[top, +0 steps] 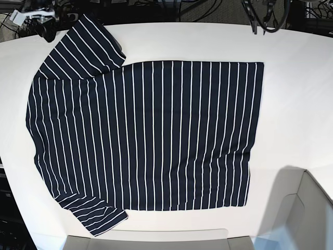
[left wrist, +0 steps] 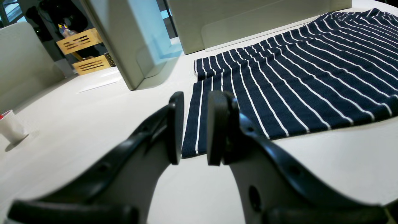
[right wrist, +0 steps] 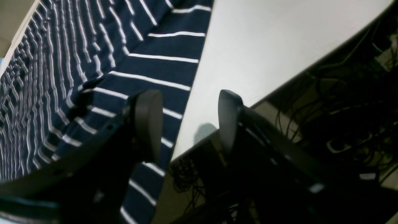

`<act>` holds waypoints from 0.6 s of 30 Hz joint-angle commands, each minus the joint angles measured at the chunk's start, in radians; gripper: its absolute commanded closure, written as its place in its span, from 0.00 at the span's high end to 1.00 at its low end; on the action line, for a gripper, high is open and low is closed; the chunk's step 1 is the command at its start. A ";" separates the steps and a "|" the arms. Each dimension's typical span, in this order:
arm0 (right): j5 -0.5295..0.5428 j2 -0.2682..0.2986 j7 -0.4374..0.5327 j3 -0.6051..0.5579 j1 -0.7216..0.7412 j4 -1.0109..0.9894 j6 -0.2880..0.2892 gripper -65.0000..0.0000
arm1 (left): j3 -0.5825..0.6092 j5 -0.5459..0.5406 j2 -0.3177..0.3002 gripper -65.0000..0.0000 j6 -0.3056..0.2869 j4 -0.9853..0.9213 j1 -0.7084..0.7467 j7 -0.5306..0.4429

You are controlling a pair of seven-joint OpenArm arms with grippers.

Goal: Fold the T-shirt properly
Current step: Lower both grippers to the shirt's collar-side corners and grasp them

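While the T-shirt point(top: 151, 135) lies flat on the counter point(top: 291, 94), left hand point(left wrist: 194, 127) and right hand point(right wrist: 189, 121) hang open, empty.

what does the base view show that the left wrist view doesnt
Only the base view shows the whole T-shirt spread flat, both sleeves out, with the right gripper at its upper sleeve. Only the left wrist view shows the left gripper up close, jaws parted at the shirt's corner, plus a white cup and wooden crates. Both show the striped shirt on the white table.
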 commanded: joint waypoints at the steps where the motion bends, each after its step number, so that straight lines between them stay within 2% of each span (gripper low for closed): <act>1: 0.001 -0.001 -0.003 0.005 0.005 0.006 0.008 0.45 | -0.002 -0.002 -0.003 0.22 0.005 0.011 0.019 -0.023; 4: 0.001 -0.021 -0.049 0.006 0.036 -0.006 0.008 0.45 | -0.002 -0.002 -0.004 0.22 0.005 0.011 0.019 -0.023; 15: 0.002 -0.026 -0.202 0.002 0.130 -0.015 0.008 0.45 | -0.003 -0.002 -0.006 0.22 0.006 0.011 0.018 -0.022; 18: 0.007 -0.038 -0.259 0.002 0.139 -0.015 0.008 0.45 | -0.005 -0.005 -0.006 0.22 0.006 0.021 0.018 0.015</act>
